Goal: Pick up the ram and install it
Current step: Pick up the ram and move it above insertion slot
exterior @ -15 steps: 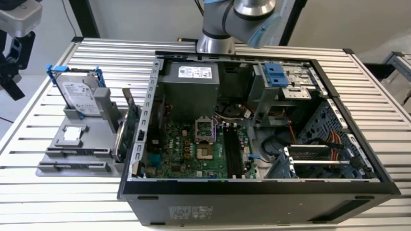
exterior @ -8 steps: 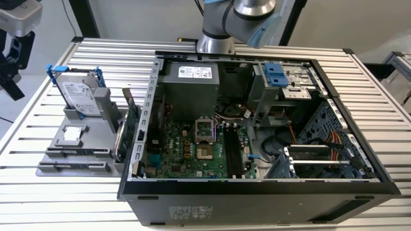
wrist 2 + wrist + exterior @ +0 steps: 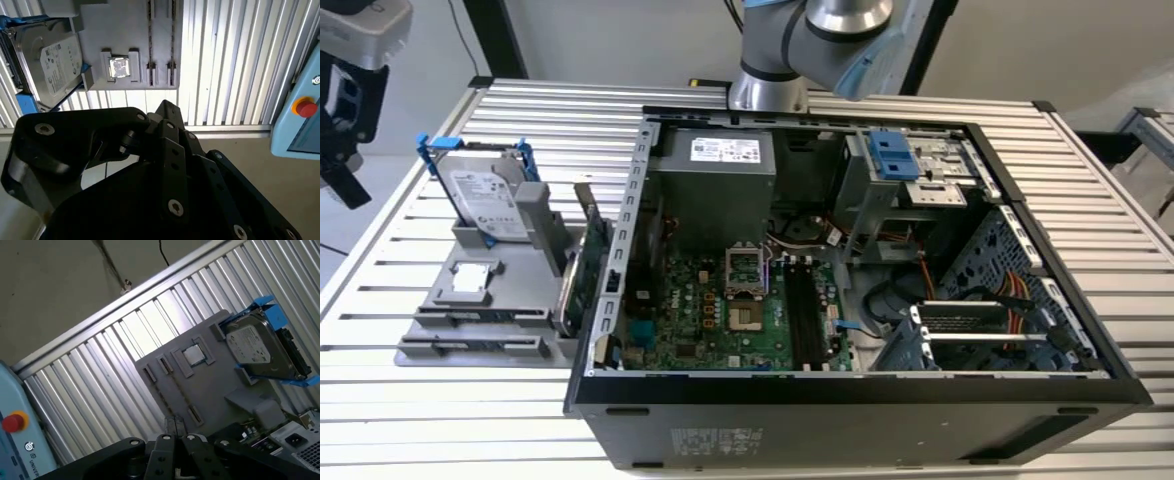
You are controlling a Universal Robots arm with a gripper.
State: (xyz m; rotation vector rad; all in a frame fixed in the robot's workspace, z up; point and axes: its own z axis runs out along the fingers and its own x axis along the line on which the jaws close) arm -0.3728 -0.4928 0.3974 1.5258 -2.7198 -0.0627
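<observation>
My gripper (image 3: 344,150) hangs high at the exterior view's left, above the grey parts holder (image 3: 434,300) that stands beside the open computer case (image 3: 854,400). In both wrist views its black linkage converges to a point (image 3: 175,425) (image 3: 169,109); the fingers look shut with nothing between them. Below it the holder (image 3: 210,385) has two long narrow slots (image 3: 172,390) (image 3: 161,35). I cannot make out the ram for sure: each slot shows just a thin line, edge-on. The motherboard's dark memory slots (image 3: 801,320) lie inside the case.
On the holder stand a silver hard drive in a blue frame (image 3: 487,200) (image 3: 260,350), a green expansion card (image 3: 587,260) and a small square chip (image 3: 119,67). A blue pendant with a red button (image 3: 305,107) lies past the ribbed table's edge.
</observation>
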